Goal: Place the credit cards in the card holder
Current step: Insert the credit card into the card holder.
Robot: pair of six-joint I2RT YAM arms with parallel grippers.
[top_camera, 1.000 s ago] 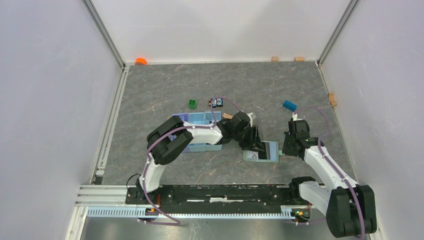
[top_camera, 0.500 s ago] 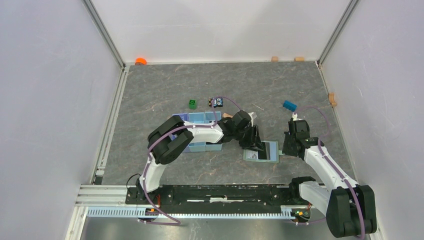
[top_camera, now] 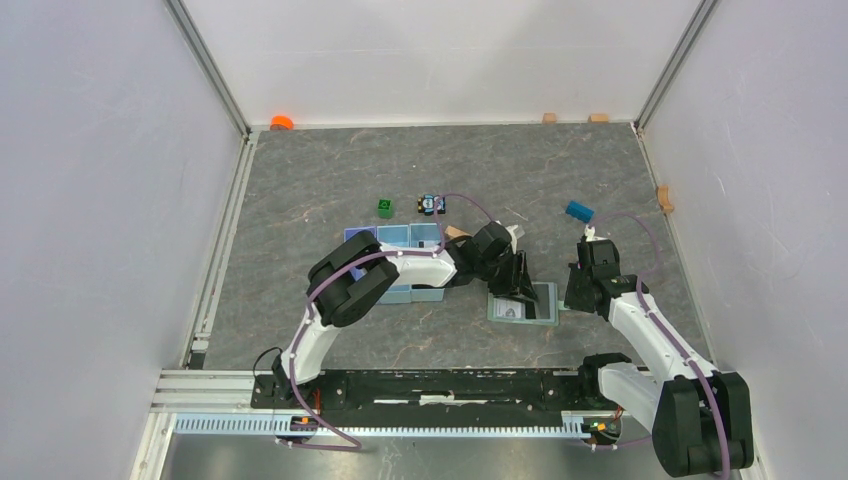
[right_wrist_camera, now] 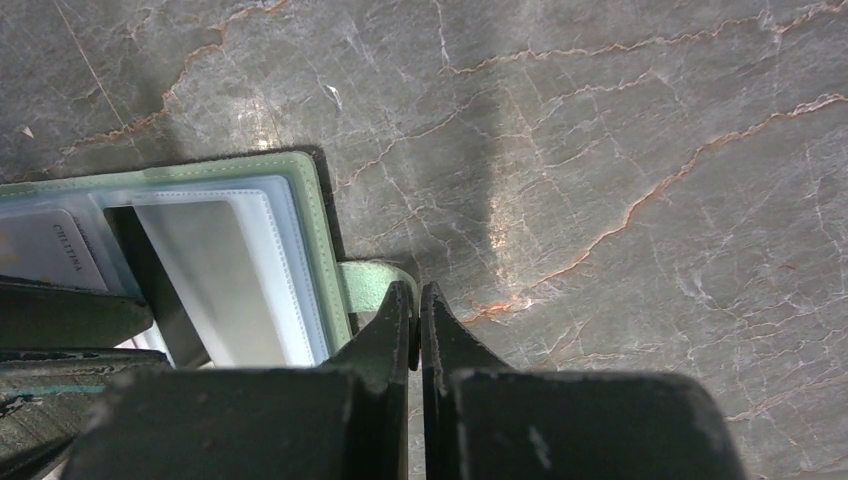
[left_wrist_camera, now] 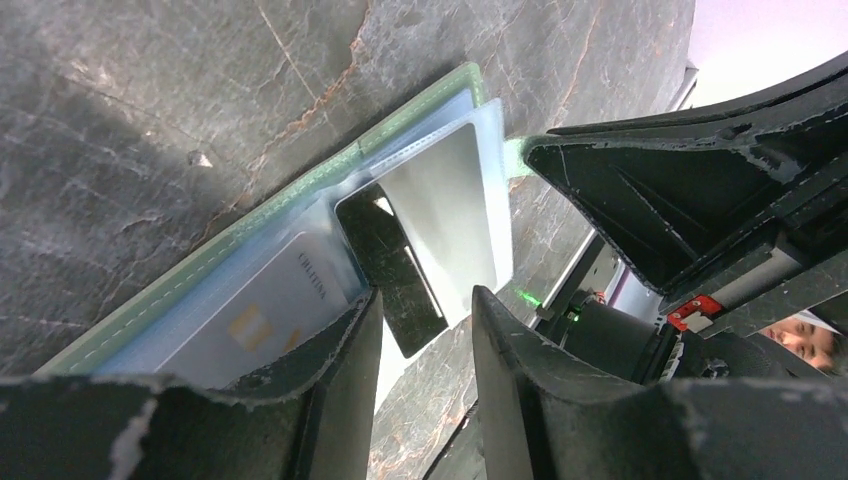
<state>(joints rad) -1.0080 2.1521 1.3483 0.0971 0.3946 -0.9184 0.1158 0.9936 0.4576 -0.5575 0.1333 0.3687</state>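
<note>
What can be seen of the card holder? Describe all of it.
The card holder lies open and flat on the grey table, right of the light blue tray. It has a sage-green stitched cover and pale clear sleeves. One sleeve holds a whitish card. A dark-striped card sticks partly out of another, its end between the left gripper's fingers. The shut right gripper meets its snap tab.
</note>
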